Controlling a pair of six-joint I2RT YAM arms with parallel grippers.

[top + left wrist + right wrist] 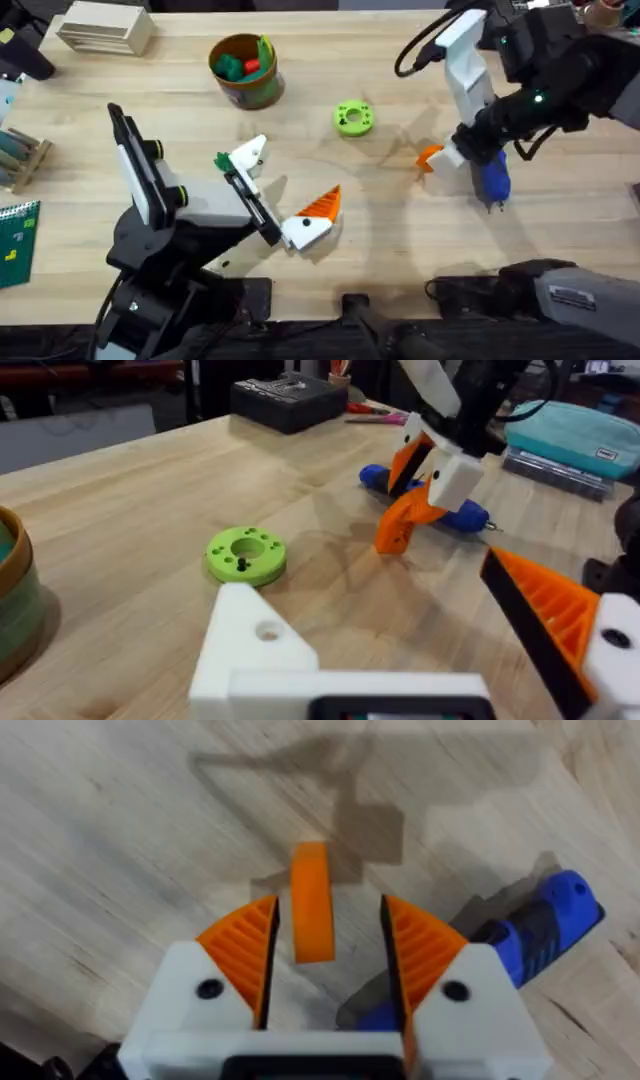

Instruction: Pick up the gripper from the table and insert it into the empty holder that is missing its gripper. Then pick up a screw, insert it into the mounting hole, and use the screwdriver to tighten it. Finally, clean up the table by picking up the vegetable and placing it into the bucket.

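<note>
So the right gripper (328, 960) has its two orange ribbed pads (243, 952) spread apart, and the loose orange gripper (312, 902) sits right in the gap between them, lying on the table (120, 850). Looks like the pads aren't quite touching it, though that angle makes it hard to be sure. The blue screwdriver (540, 935) lies just beside that gripper on the wood, right next to one finger. Over on the other side, the left gripper (275, 200) is spread wide too, holding nothing: one finger carries its orange tip (322, 204), the other is the bare white holder (250, 645) with the dark mounting hole (268, 630) showing in its face. Between the two arms there's a flat green ring (353, 117) on the table, and farther back the bucket (245, 72) stands upright with green and red toy produce inside. A slatted wooden block (102, 28) sits at the far left corner.
</note>
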